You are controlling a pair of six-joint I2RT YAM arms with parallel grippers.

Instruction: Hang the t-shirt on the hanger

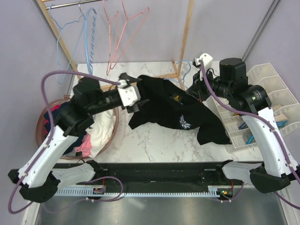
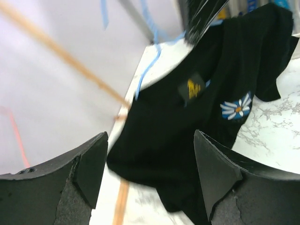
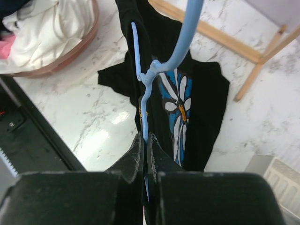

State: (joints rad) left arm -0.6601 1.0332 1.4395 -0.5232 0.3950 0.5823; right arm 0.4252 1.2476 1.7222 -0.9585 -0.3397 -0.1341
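Right wrist view shows my right gripper (image 3: pixel 146 140) clenched on the hanger (image 3: pixel 176 51), the t-shirt (image 3: pixel 206 93) draped over it above the table (image 1: pixel 154 140). My left gripper (image 2: pixel 150 157) stands released, holding nothing. I should hold the hanger level and check both shoulders sit.

Bright, even light; left wrist view blurred; glare on marble table (image 3: pixel 108 135).
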